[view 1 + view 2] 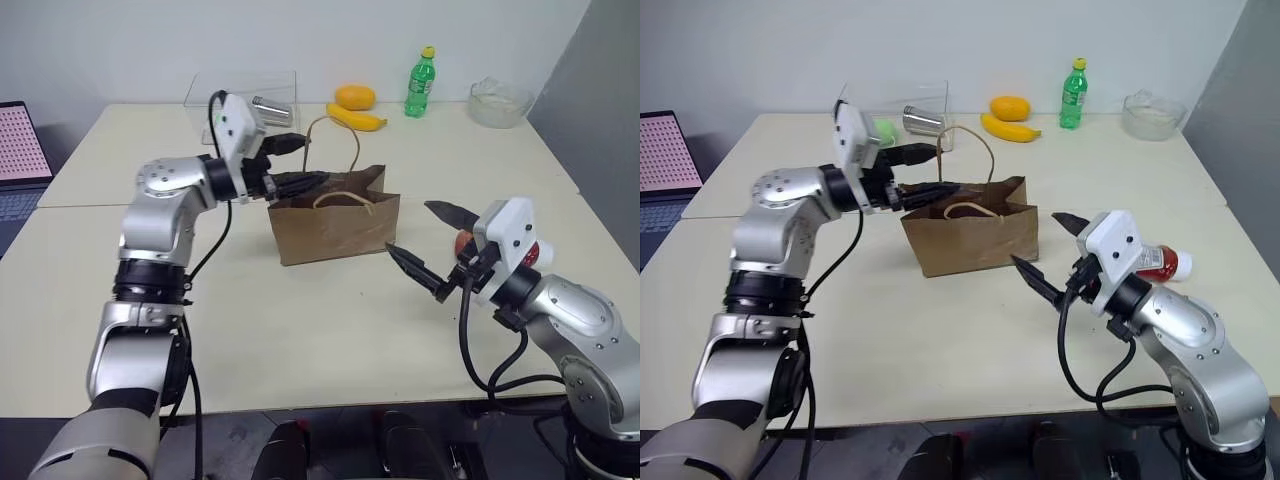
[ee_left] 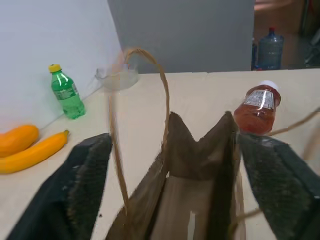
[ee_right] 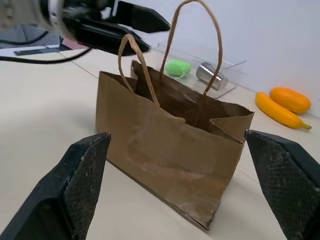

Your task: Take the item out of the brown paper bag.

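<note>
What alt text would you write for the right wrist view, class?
A small brown kraft paper bag stands upright and open on a pale table, framed by the open right gripper. Behind it are the left gripper, a yellow banana and an orange mango.

Bright, even indoor light; soft shadows; slight wrist-view blur.

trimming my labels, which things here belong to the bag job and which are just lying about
Part of the job: brown paper bag; red bottle, lying outside the bag; left gripper; right gripper.

Just lying about: mango; banana; green bottle; clear box; metal can; green ball; clear bowl; laptop.
</note>
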Robot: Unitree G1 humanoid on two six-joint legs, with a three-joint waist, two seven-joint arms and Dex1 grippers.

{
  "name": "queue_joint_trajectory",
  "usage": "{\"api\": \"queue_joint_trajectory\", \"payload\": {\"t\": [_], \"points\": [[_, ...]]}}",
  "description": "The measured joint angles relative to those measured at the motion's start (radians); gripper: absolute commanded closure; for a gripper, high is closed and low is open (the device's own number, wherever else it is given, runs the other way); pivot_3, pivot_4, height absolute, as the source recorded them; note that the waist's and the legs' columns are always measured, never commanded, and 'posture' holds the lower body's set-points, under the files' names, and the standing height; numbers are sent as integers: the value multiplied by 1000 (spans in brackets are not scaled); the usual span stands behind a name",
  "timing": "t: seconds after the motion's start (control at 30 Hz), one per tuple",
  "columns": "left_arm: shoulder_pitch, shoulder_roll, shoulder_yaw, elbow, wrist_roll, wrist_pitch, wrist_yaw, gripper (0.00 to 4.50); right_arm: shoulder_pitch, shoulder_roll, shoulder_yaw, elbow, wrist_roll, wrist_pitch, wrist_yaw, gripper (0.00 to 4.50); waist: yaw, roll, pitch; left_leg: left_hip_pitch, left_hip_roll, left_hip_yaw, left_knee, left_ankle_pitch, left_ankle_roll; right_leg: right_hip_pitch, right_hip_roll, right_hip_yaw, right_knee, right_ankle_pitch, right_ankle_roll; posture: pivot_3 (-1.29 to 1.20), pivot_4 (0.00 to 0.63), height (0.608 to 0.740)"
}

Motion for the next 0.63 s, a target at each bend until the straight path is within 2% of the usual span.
{"api": "queue_joint_trajectory", "payload": {"t": [0.13, 0.27, 0.4, 0.5, 0.63], "points": [[145, 39, 130, -240, -56, 109, 140, 19, -11, -7, 2, 46, 10, -23, 26, 0, 1, 0, 0, 0, 0, 0, 0, 0, 0, 0, 0, 1, 0, 0, 0, 0, 150, 740], [378, -42, 232, -524, -71, 171, 363, 19, 19, 11, 2, 71, -10, -101, 18, 0, 7, 0, -1, 0, 0, 0, 0, 0, 0, 1, -1, 1, 0, 0, 0, 0, 150, 740], [592, -120, 182, -655, 30, 172, 539, 19, 118, 48, 58, 85, -92, -226, -4, 0, 15, 0, -1, 1, 0, 1, 1, 0, 0, 1, -1, 1, 0, 0, 0, 0, 150, 740], [708, -197, 119, -665, 150, 71, 648, 19, 193, 130, 87, 128, -166, -365, -47, 0, 24, 0, -1, 1, 0, 2, 1, 0, 0, 1, -1, 2, 0, 1, -1, 0, 150, 740], [781, -279, 57, -616, 261, -119, 742, 19, 257, 217, 81, 193, -222, -541, -102, 0, 27, 1, -4, 2, 0, 2, 1, 0, 0, 2, 0, 2, -1, 1, -1, 0, 150, 740]]}}
